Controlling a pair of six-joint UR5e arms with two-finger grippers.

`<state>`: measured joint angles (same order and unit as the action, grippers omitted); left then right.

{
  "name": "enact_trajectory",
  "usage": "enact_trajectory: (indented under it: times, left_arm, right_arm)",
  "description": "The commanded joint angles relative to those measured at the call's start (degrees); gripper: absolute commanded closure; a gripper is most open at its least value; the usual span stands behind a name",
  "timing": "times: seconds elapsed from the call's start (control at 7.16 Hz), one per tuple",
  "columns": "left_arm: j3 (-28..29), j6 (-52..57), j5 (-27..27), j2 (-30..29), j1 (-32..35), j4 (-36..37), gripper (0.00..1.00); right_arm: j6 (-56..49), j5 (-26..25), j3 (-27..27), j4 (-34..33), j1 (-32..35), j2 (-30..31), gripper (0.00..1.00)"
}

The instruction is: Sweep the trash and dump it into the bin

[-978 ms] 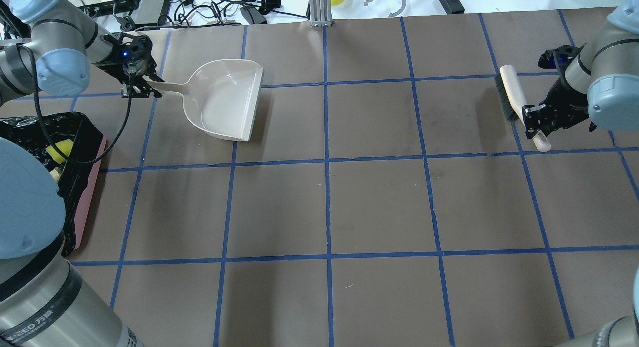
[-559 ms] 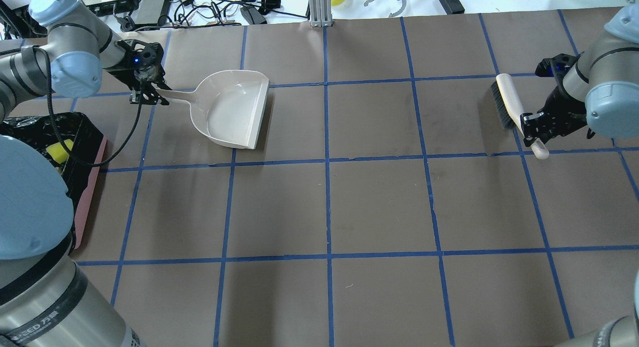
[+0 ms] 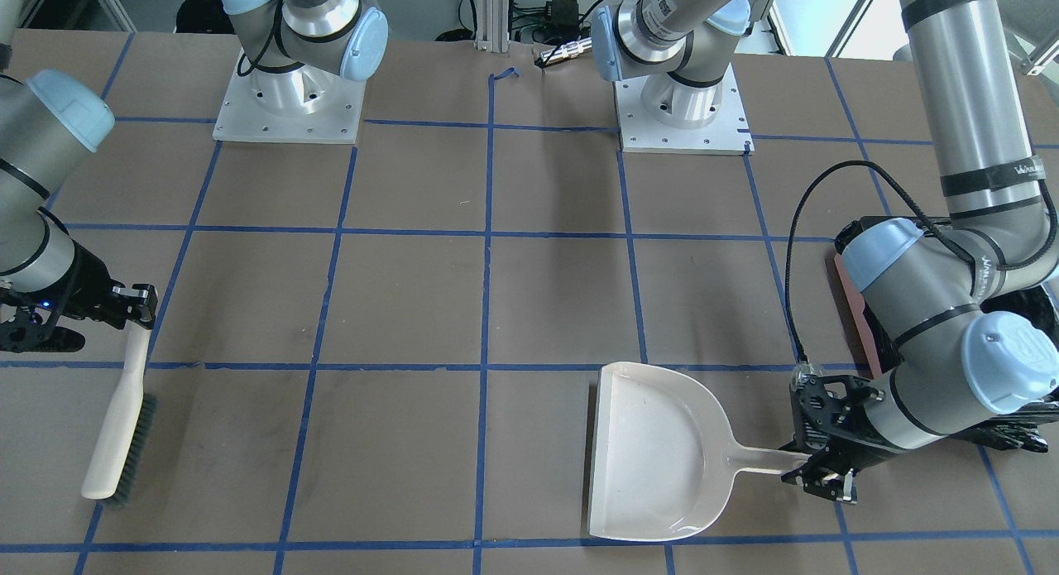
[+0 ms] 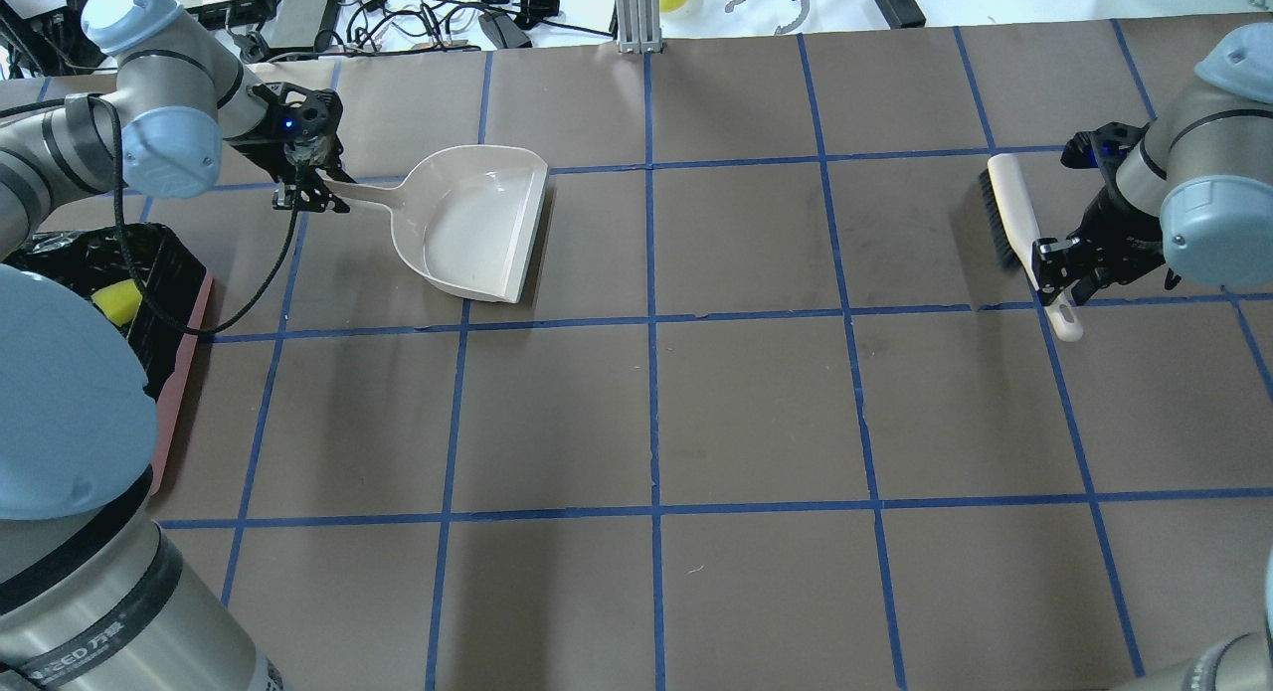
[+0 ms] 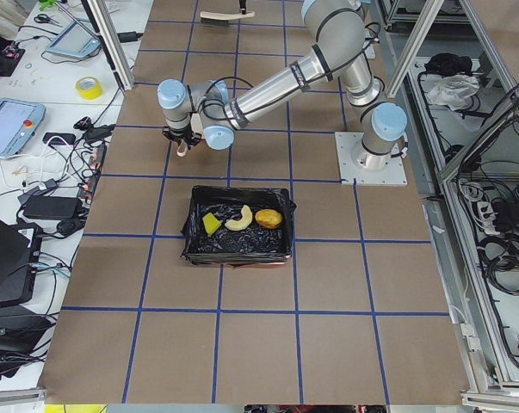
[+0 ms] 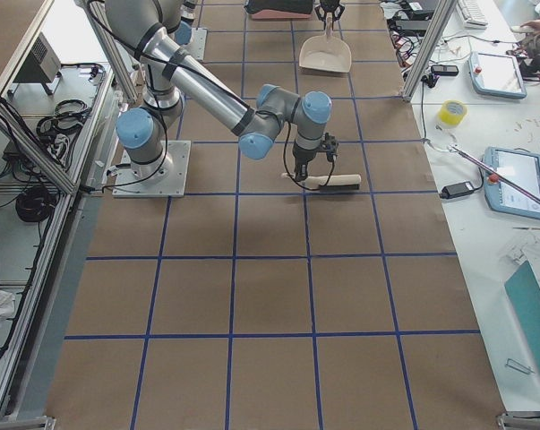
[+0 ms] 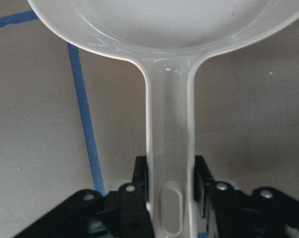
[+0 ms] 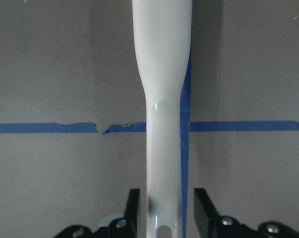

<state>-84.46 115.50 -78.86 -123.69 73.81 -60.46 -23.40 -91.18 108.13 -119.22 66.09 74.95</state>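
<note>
Checking in on the sweep job: it looks basically done to me. The trash I can see, the roll (image 5: 268,218), the crescent-shaped piece and the yellow-green block (image 5: 209,224), all sits inside the bin (image 5: 233,249) on the robot's left.

The dustpan (image 4: 467,219) lies empty on the table (image 4: 756,403), with the left gripper (image 4: 316,202) clamped on its handle. The brush (image 4: 1009,199) lies far right. The right gripper (image 4: 1052,271) straddles its handle with a gap on each side, so it's let go.

I reckon what's left is dropping the dustpan and backing off.
</note>
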Motion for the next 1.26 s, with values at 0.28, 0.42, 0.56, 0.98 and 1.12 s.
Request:
enact_trajectory:
  times: [0.28,0.42,0.56,0.98,1.12]
  left_arm:
    - [-0.61,-0.45,-0.07,0.55,0.02,-0.01,0.28]
    - [-0.7,-1.32,-0.07,1.16,0.02,0.08,0.27]
    - [-1.05,-9.25,-0.15,2.64,-0.07,0.51,0.25]
    - [-4.29,-34.04,-3.41,16.66,0.9,-7.88,0.23]
    - [-4.57,-44.64,-3.23,21.25,0.98,-11.66,0.2]
  right_arm:
    - [-0.07,-0.14,-5.35,4.48,0.09,1.42,0.01]
    - [0.63,0.55,-10.17,13.4,0.78,3.35,0.01]
    - [3.94,1.6,-14.83,20.71,1.75,3.97,0.01]
    - [24.49,0.91,-18.31,29.2,17.88,11.68,0.0]
    - [24.98,0.91,-18.22,33.05,18.19,14.76,0.0]
